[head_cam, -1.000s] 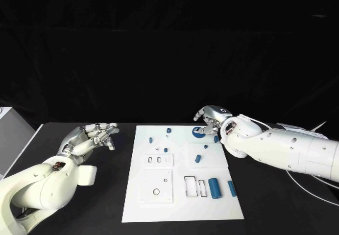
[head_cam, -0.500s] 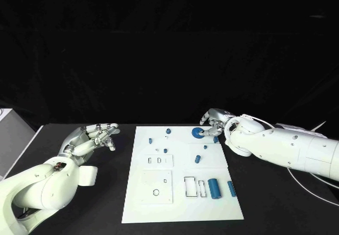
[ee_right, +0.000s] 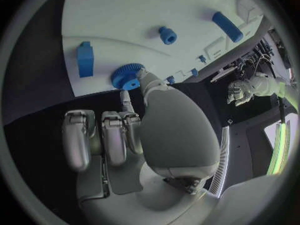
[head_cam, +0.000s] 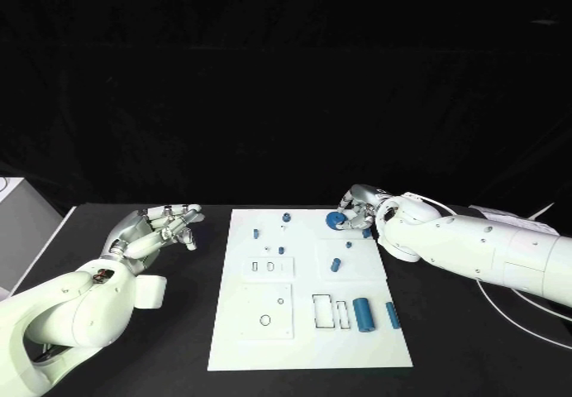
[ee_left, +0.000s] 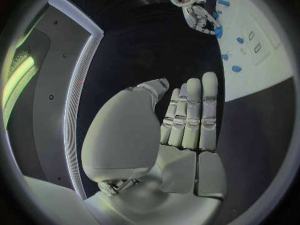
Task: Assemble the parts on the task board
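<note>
My right hand [head_cam: 361, 212] only pinches the gear [head_cam: 336, 221] at the board's [head_cam: 304, 347] far edge, so I fear it slipping; left hand [head_cam: 155, 231] hovers spread, empty.

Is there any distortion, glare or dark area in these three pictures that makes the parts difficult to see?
Head view: the background is black, but the white task board is evenly lit. Left wrist view: the board's straight edge bends, and a bright strip glares. Right wrist view: the blue toothed wheel is sharp, with the right hand touching it.
</note>
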Robot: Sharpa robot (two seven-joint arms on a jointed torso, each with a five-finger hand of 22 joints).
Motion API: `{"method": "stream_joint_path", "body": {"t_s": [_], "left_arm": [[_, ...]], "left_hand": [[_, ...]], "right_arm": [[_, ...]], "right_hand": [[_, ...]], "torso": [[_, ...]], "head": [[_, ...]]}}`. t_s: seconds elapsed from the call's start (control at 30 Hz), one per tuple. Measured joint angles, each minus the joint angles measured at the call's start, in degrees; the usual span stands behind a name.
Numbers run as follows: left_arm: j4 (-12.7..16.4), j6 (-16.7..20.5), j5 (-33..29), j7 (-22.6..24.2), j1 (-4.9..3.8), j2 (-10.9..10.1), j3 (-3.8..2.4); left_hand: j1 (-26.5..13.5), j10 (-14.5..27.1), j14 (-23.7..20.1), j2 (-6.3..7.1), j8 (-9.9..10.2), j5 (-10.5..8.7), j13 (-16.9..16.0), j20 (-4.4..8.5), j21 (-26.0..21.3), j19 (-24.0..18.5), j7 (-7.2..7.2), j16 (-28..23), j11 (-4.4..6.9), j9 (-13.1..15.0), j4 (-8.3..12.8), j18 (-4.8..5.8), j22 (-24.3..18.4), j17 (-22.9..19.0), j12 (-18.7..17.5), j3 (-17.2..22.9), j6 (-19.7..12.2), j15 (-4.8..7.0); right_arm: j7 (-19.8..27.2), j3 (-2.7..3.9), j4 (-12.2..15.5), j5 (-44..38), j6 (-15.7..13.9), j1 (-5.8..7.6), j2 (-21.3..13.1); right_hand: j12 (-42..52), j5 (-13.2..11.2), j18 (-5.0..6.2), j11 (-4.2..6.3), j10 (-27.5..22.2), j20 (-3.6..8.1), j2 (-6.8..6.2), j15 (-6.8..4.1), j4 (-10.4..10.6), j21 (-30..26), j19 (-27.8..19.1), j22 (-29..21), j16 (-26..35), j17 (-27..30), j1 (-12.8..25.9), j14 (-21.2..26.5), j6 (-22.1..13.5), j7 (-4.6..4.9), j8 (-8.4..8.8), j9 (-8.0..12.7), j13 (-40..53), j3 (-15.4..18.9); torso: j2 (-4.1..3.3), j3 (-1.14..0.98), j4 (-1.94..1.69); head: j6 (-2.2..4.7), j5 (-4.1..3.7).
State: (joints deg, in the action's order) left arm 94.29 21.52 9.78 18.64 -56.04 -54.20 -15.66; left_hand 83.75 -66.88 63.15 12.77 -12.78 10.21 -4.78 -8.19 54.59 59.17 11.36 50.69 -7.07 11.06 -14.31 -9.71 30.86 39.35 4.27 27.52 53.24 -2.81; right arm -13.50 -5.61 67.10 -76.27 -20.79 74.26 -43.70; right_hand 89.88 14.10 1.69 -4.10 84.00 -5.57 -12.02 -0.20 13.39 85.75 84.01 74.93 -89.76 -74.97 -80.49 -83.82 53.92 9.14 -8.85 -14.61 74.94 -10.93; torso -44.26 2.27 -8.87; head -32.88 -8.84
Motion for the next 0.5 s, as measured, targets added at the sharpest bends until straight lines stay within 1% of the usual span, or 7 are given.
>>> {"method": "stream_joint_path", "body": {"t_s": [0.23, 0.27, 0.37, 0.43, 0.5], "left_arm": [[0.0, 0.0, 0.0, -0.04, 0.0, -0.08, 0.0], [0.0, 0.0, 0.0, -0.05, 0.0, -0.1, 0.0], [0.0, 0.0, 0.0, -0.06, 0.0, -0.11, 0.0], [0.0, 0.0, 0.0, -0.07, 0.0, -0.11, 0.0], [0.0, 0.0, 0.0, -0.08, 0.0, -0.11, 0.0]], "left_hand": [[0.0, 0.0, 0.0, 0.0, 0.0, 0.0, 0.0, 0.0, 0.0, 0.0, 0.0, 0.0, 0.0, 0.0, 0.0, 0.0, 0.0, 0.0, 0.0, 0.0, 0.0, 0.0], [0.0, 0.0, 0.0, 0.0, 0.0, 0.0, 0.0, 0.0, 0.0, 0.0, 0.0, 0.0, 0.0, 0.0, 0.0, 0.0, 0.0, 0.0, 0.0, 0.0, 0.0, 0.0], [0.0, 0.0, 0.0, 0.0, 0.0, 0.0, 0.0, 0.0, 0.0, 0.0, 0.0, 0.0, 0.0, -0.01, 0.0, 0.0, 0.0, 0.0, 0.0, 0.0, 0.0, 0.0], [0.0, 0.0, 0.0, 0.0, 0.0, 0.0, 0.0, 0.0, 0.0, 0.0, 0.0, 0.0, 0.0, -0.01, 0.0, 0.0, -0.01, 0.0, 0.0, 0.0, 0.0, 0.0], [0.0, 0.0, 0.0, 0.0, 0.0, 0.0, 0.0, 0.0, 0.0, 0.0, 0.0, 0.0, 0.0, -0.01, 0.0, 0.0, -0.01, 0.0, 0.0, 0.0, 0.0, 0.0]], "right_arm": [[-0.06, 0.03, -1.21, 0.84, 0.51, -0.13, 0.49], [-0.07, 0.03, -1.34, 0.96, 0.59, -0.13, 0.57], [-0.06, 0.05, -1.55, 1.23, 0.71, -0.13, 0.76], [-0.06, 0.05, -1.65, 1.41, 0.79, -0.16, 0.87], [-0.05, 0.05, -1.72, 1.56, 0.8, -0.18, 0.96]], "right_hand": [[0.0, 0.3, 0.0, 0.0, 0.0, 0.0, -0.06, 0.03, 0.22, 0.0, 0.0, -0.01, 0.0, 0.0, -0.06, -0.04, 0.0, 0.0, 0.0, 0.09, 0.0, 0.1], [0.0, 0.33, 0.0, 0.0, 0.0, 0.0, -0.06, 0.19, 0.32, 0.0, 0.0, -0.01, 0.0, 0.0, -0.06, -0.19, 0.0, 0.0, -0.03, 0.09, -0.01, 0.01], [0.0, 0.33, 0.0, 0.0, 0.0, 0.0, -0.06, 0.19, 0.59, 0.0, 0.0, -0.01, 0.0, 0.01, -0.05, -0.19, 0.0, 0.0, -0.22, 0.09, -0.01, -0.06], [0.0, 0.75, 0.0, 0.0, 0.0, 0.0, 0.47, 0.19, 1.19, 0.22, 0.0, -0.01, 0.0, 0.01, -0.58, -0.19, 0.47, 0.15, -0.65, 0.08, -0.01, -0.4], [0.0, 0.88, 0.0, 0.0, 0.0, 0.0, 0.55, 0.19, 1.52, 0.22, 0.0, -0.01, 0.0, 0.01, -0.61, -0.19, 0.67, -0.05, -0.65, 0.06, -0.01, -0.73]], "torso": [[0.07, 0.02, -0.03], [0.08, 0.02, -0.02], [0.08, 0.01, 0.04], [0.08, -0.01, 0.08], [0.1, 0.0, 0.08]], "head": [[-0.25, -0.01], [-0.26, 0.02], [-0.29, 0.11], [-0.35, 0.14], [-0.38, 0.14]]}}
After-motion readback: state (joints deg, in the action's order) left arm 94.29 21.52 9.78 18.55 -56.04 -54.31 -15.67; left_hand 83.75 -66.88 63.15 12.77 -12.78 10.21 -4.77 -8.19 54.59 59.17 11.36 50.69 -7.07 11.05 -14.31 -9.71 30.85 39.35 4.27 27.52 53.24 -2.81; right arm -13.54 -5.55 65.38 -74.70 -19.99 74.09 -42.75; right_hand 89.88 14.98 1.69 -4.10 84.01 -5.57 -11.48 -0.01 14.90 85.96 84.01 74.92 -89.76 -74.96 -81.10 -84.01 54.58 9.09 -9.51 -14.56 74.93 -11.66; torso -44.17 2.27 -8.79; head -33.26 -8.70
